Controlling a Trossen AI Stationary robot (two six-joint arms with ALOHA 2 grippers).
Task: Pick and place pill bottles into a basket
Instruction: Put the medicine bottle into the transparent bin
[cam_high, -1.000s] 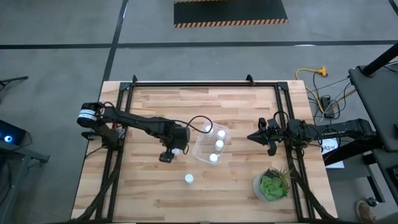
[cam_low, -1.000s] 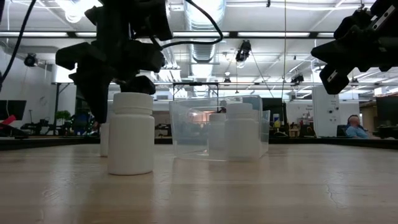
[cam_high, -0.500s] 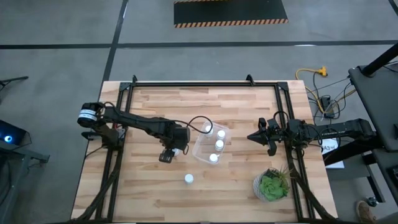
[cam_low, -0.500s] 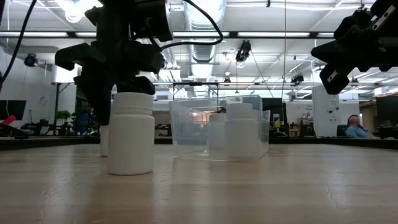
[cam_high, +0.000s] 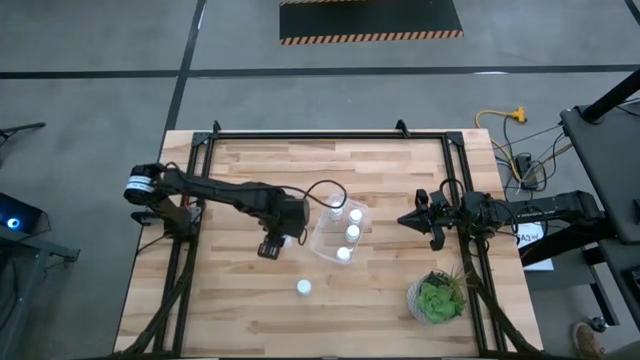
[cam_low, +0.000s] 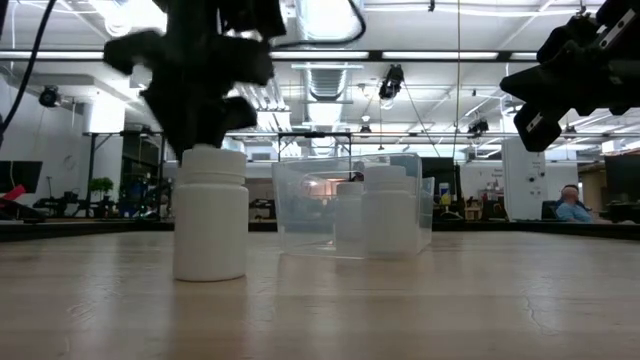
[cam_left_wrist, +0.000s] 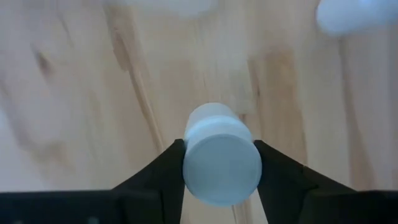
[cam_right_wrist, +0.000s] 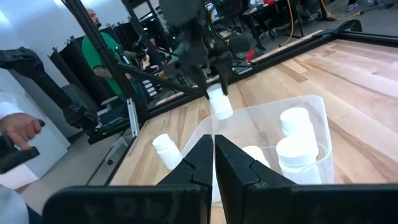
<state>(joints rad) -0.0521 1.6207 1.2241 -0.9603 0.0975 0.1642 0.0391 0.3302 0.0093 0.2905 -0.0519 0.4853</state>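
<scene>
Pill bottle (cam_left_wrist: 221, 152) clamped between left tool (cam_left_wrist: 219, 163) fingers.

The wooden table (cam_high: 250, 170) bears the basket (cam_high: 322, 240), a bottle (cam_high: 303, 288) and a plant (cam_high: 437, 298).

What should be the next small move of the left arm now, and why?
Probably carry the held bottle sideways over the clear bin before opening. The left end effector is shut on it, lifted off the table beside the bin; four bottles already stand inside, and the right end effector waits apart.

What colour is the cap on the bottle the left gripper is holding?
White, like the pill bottle itself; the left wrist view shows it best.
</scene>
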